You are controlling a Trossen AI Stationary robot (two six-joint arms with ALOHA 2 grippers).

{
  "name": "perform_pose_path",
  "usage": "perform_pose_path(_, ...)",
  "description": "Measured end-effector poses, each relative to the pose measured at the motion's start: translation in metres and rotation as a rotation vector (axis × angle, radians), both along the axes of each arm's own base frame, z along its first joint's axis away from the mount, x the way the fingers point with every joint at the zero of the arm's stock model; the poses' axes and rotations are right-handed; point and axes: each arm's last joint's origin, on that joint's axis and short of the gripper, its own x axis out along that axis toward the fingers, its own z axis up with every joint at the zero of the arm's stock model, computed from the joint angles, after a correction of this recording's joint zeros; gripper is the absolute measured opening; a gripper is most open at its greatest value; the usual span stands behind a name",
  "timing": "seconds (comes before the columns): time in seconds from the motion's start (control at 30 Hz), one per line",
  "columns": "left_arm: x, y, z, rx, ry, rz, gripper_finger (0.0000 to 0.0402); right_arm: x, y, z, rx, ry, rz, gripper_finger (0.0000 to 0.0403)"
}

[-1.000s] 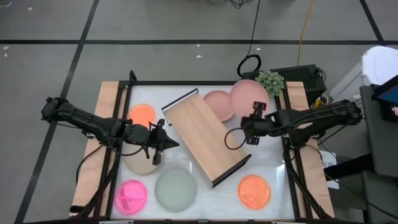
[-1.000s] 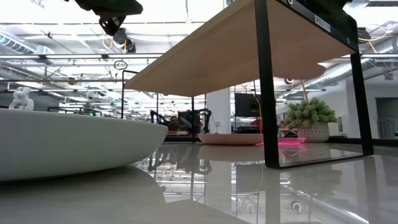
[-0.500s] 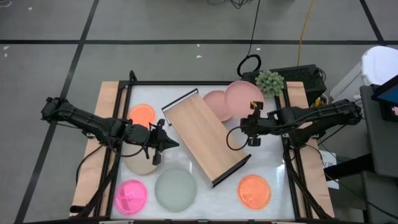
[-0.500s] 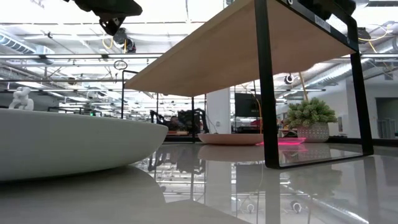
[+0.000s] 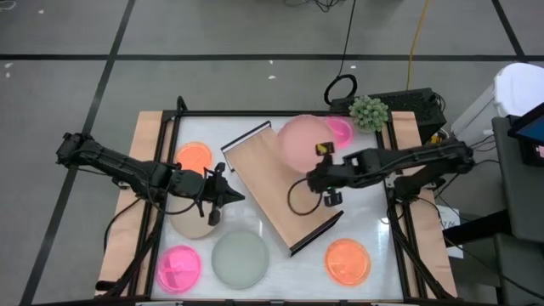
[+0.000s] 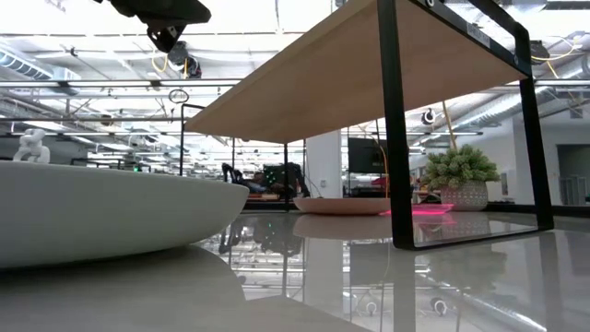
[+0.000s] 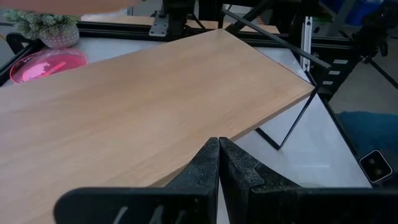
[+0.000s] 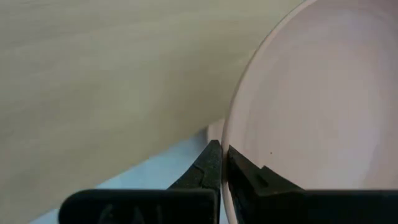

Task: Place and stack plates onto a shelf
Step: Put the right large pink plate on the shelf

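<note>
The shelf (image 5: pixel 280 191), a light-wood board on black frame ends, stands slantwise mid-table. My right gripper (image 5: pixel 321 163) is shut on a dusty-pink plate (image 5: pixel 302 140) held over the shelf's far end. A hot-pink plate (image 5: pixel 342 129) lies on the table behind it. My left gripper (image 5: pixel 223 195) is shut on nothing, beside the shelf's left edge, above a beige plate (image 5: pixel 189 223). Flat on the table lie orange plates (image 5: pixel 194 156) (image 5: pixel 348 260), a hot-pink plate (image 5: pixel 179 267) and a grey-green plate (image 5: pixel 240 258). My right gripper pinches the dusty-pink plate's rim (image 8: pixel 225 152) between its two fingers, one on the inner face and one on the underside. The fingers come slanting down from the table's right side. The plate is lifted clear, above the shelf's board (image 8: pixel 93 74).
A small potted plant (image 5: pixel 369 110) stands at the table's far right corner. Black frame rails and wooden side boards (image 5: pixel 144 170) run along both table sides. Bare white tabletop (image 5: pixel 365 212) shows right of the shelf.
My right gripper has gone up and toward the table's left, rolling its wrist. It has carried the dusty-pink plate off the far right of the table to above the shelf's far end. The hot-pink plate beneath it has come into sight.
</note>
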Motion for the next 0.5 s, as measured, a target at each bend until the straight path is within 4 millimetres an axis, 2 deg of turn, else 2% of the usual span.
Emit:
perform_pose_path(0.2,0.000,0.000,0.000,0.004,0.002,-0.001,0.0012,0.025,0.005,-0.005,-0.057,0.064,0.100,0.0000)
perform_pose_path(0.37,0.000,0.000,0.000,0.026,0.000,-0.011,0.0012,0.042,0.005,0.001,-0.084,0.038,0.148,0.0000)
perform_pose_path(0.5,0.000,0.000,0.000,0.025,0.000,-0.011,0.0012,0.055,0.000,-0.004,-0.061,0.029,0.190,0.0000)
